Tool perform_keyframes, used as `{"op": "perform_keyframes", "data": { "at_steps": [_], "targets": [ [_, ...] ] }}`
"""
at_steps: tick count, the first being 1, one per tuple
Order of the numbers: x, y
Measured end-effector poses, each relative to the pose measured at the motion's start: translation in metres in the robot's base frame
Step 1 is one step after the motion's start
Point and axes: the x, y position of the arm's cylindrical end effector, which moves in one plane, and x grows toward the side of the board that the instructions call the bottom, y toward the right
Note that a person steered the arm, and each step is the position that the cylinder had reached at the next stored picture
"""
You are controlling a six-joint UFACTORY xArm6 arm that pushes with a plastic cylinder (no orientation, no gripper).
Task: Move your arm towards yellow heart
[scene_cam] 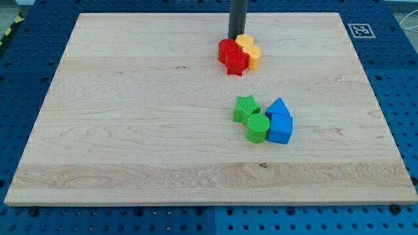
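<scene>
The yellow heart (244, 42) sits near the board's top edge, a little right of centre in the view, on the right side of a tight cluster. Just above it, touching, lies a second yellow block (253, 57) whose shape I cannot make out clearly. To their left, pressed against both, are two red blocks: a rounded red one (227, 49) and a red star (236, 63) at the cluster's lower end. My tip (236, 37) comes down from the view's top as a dark rod and ends right at the cluster's upper edge, just beside the second yellow block on its left and above the rounded red block (whether it touches either one I cannot tell). There is no hand on this arm, only the bare rod, so nothing spreads, presses together or pinches. Well apart, toward the view's bottom, a second cluster rests on the wooden board (130, 130): a green star (246, 108) at its upper left, a green cylinder (257, 127) just below it, a blue triangle (278, 108) at the upper right, and a blue cube (281, 128) below that, all close together.
</scene>
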Motion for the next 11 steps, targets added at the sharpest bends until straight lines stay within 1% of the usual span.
{"op": "perform_keyframes", "data": {
  "at_steps": [1, 2, 3, 4, 5, 6, 9, 10, 11],
  "targets": [
    [-0.006, 0.021],
    [-0.006, 0.076],
    [0.023, 0.133],
    [0.062, 0.153],
    [0.086, 0.153],
    [0.093, 0.153],
    [0.093, 0.084],
    [0.09, 0.064],
    [0.078, 0.041]
  ]
}}
